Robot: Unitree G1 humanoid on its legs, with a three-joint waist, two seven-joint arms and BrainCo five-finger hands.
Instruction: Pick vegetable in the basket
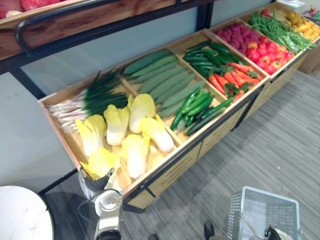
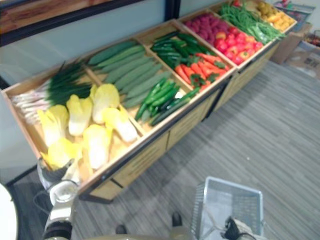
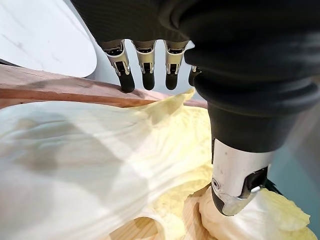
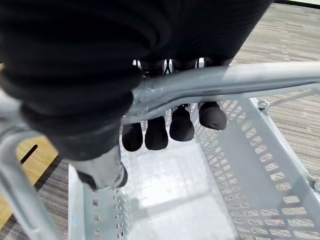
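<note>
From where I stand, the left robot hand (image 3: 230,100) is down at the near left corner of the long wooden display stand (image 1: 60,96). Its fingers are held out almost straight with their dark tips at the wooden rim, the thumb is spread well apart, and it has hold of nothing yet. Just under its palm lies a pale yellow-white napa cabbage head (image 3: 90,165), 1 of several in that end compartment, beside a bunch of green spring onions (image 1: 82,100). The cabbage looks to lie with its long axis across the hand, running between the fingers and the thumb, so I judge that closing the fingers down around it would take it. The right robot hand (image 4: 156,132) is well apart from the stand, its fingers curled round the silver metal handle (image 4: 225,80) of a light grey perforated plastic basket (image 1: 265,207), which is empty. The left hand is plainly the nearer to the vegetable. The basket lies off to its right, so the cabbage would have to travel across the robot's front.
</note>
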